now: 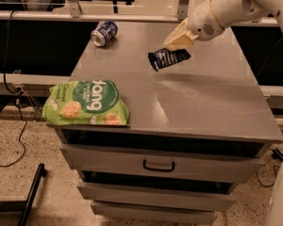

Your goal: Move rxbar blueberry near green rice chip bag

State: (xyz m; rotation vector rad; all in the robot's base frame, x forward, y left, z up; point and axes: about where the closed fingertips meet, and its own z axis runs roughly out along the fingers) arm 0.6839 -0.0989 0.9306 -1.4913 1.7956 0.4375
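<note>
The rxbar blueberry [168, 58] is a small dark wrapper with white print, hanging tilted above the grey cabinet top, right of centre at the back. My gripper [178, 40] is shut on its upper right end and holds it in the air. The white arm reaches in from the upper right. The green rice chip bag [86, 103] lies flat at the front left corner of the top, well to the left of and nearer than the bar.
A blue soda can [104, 33] lies on its side at the back left of the top [203, 102]. Drawers with a black handle [158, 165] are below the front edge. A cable and a black stand leg are on the floor at left.
</note>
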